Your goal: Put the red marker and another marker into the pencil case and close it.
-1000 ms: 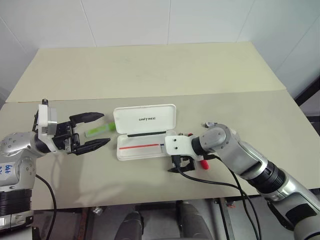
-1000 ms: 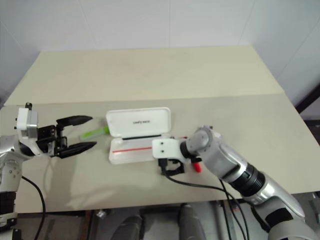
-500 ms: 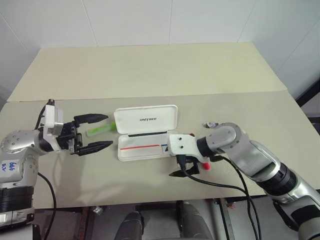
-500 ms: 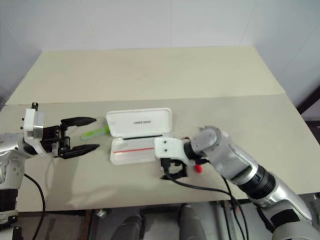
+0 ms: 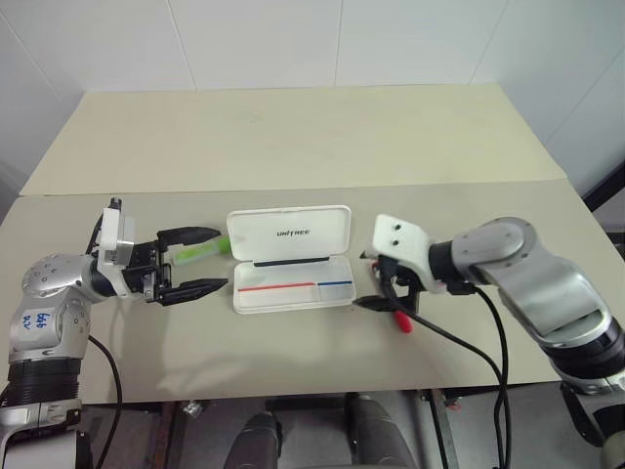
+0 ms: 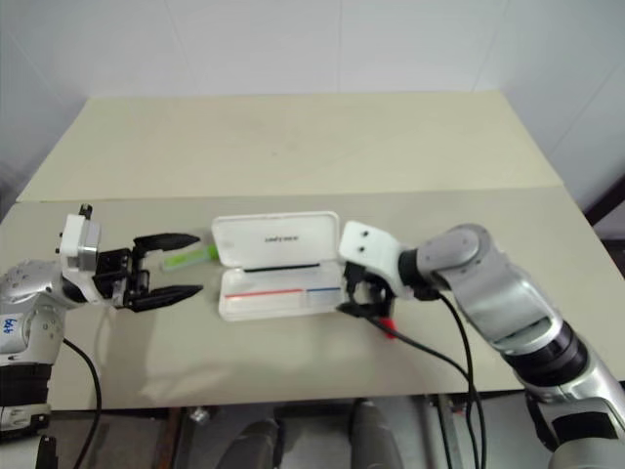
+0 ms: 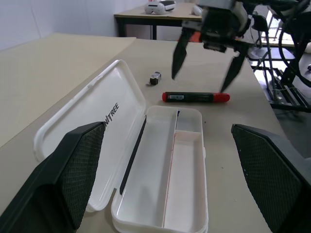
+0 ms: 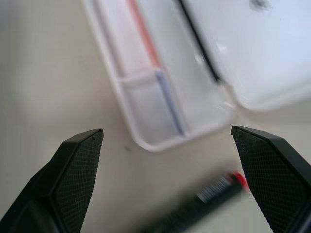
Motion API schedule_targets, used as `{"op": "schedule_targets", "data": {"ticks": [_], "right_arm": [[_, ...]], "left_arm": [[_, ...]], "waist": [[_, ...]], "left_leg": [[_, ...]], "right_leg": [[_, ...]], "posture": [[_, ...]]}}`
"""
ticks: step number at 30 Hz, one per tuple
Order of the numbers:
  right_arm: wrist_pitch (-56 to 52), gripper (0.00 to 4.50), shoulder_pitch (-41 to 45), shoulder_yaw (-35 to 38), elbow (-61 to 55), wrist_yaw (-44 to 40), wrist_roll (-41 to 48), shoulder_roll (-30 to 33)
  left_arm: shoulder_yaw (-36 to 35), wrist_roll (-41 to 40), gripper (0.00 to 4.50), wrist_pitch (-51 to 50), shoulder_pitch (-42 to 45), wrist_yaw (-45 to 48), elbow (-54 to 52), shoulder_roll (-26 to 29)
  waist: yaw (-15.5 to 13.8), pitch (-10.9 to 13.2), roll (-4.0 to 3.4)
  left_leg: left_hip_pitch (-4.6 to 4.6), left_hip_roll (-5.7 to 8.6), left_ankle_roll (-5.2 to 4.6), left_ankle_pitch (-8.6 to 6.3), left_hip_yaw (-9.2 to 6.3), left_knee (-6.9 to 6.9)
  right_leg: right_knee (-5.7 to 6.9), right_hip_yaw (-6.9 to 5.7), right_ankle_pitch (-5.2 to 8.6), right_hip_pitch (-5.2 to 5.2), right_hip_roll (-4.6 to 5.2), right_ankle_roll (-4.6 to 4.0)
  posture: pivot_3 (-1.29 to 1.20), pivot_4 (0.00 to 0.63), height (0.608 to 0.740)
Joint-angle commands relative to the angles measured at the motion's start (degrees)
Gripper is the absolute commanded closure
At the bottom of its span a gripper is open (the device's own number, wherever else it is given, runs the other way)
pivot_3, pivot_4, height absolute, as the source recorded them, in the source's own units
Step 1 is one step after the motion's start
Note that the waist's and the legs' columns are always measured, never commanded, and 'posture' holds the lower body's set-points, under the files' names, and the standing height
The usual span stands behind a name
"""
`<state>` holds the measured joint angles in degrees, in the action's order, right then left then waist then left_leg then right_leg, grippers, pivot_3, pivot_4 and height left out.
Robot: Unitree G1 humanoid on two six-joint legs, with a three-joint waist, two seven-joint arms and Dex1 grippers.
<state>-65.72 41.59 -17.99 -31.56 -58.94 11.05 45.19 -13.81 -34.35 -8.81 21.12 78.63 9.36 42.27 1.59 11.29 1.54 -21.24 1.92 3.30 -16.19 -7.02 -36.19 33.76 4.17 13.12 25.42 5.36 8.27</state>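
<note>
With my right gripper spread empty above the red marker beside the open pencil case, I should straddle its barrel squarely, then close.

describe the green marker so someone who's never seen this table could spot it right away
Start at the beige table and find the open white pencil case near its front edge. The green marker lies on the table just off the case's left end, beside the lid, between the case and the left pincer. It is bright light green, while the red marker lies off the case's opposite end.
</note>
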Motion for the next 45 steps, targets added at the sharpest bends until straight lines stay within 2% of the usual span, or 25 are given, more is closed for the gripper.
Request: {"op": "schedule_targets", "data": {"ticks": [1, 8, 20, 23, 32, 33, 40, 45], "right_arm": [[-3.3, 0.02, -0.7, 2.7, -2.5, 2.8, 1.6, 1.6], [-8.3, 0.02, -7.3, 4.1, -3.5, 7.7, 3.5, 3.7], [-10.6, 0.02, -12.3, 4.4, 1.6, 15.7, 5.6, -0.8], [-11.3, 0.66, -12.5, 4.0, 2.9, 16.9, 6.1, -1.2], [-9.3, 3.77, -12.4, 2.8, 1.7, 15.5, 8.2, 2.3], [-9.0, 3.94, -12.3, 2.5, 1.4, 15.2, 8.4, 3.1], [-6.1, 3.94, -9.6, 1.9, 1.4, 13.7, 8.6, 7.4], [-3.5, 3.94, -4.7, 2.4, 4.0, 13.4, 7.3, 9.6]], "left_arm": [[0.6, 0.7, 0.00, 1.7, 2.3, 0.4, 1.2, -0.9], [2.4, 2.4, 0.00, 3.6, 4.9, 1.1, 4.5, -2.1], [2.5, 2.4, 0.00, 3.7, 5.2, 1.5, 4.6, -2.4], [2.2, 2.3, 0.00, 3.5, 4.8, 1.5, 4.2, -2.2], [1.6, 2.0, 0.00, 3.2, 3.9, 1.0, 3.2, -1.9], [1.6, 2.0, 0.00, 3.2, 3.8, 1.0, 3.2, -1.9], [1.8, 2.3, 0.00, 3.6, 4.2, 0.6, 3.5, -2.3], [2.1, 2.3, 0.00, 3.8, 4.8, 0.7, 3.9, -2.6]], "waist": [[0.0, 0.0, 0.00], [0.1, 0.0, 0.00], [0.0, 0.0, 0.01], [-0.1, 0.0, 0.03], [-0.1, 0.0, 0.03], [-0.1, 0.0, 0.03], [-0.1, 0.0, 0.03], [0.1, 0.0, 0.03]], "left_leg": [[0.00, 0.00, 0.00, 0.00, 0.00, -0.01], [-0.03, 0.01, -0.01, -0.01, 0.03, 0.00], [-0.02, 0.00, -0.02, -0.01, 0.02, -0.03], [-0.02, 0.02, -0.02, -0.01, 0.02, -0.04], [-0.02, 0.01, -0.02, -0.01, 0.02, -0.03], [-0.02, 0.01, -0.02, -0.01, 0.01, -0.03], [-0.02, 0.01, -0.02, -0.01, 0.02, -0.03], [-0.01, -0.02, -0.02, -0.01, 0.03, -0.03]], "right_leg": [[0.00, 0.00, 0.00, 0.00, 0.00, 0.00], [-0.06, 0.00, 0.00, 0.00, 0.02, 0.01], [-0.01, 0.00, -0.01, -0.01, 0.01, 0.02], [-0.02, 0.00, -0.01, -0.02, 0.03, 0.02], [-0.05, -0.01, -0.01, -0.04, 0.02, 0.02], [-0.05, -0.01, -0.01, -0.04, 0.02, 0.02], [-0.06, -0.01, -0.01, -0.04, 0.02, 0.03], [-0.04, -0.01, -0.01, -0.03, 0.00, 0.03]], "posture": [[0.00, 0.150, 0.740], [0.00, 0.150, 0.740], [0.00, 0.150, 0.740], [0.00, 0.150, 0.740], [0.00, 0.150, 0.740], [0.00, 0.150, 0.740], [0.00, 0.150, 0.740], [0.00, 0.150, 0.740]]}}
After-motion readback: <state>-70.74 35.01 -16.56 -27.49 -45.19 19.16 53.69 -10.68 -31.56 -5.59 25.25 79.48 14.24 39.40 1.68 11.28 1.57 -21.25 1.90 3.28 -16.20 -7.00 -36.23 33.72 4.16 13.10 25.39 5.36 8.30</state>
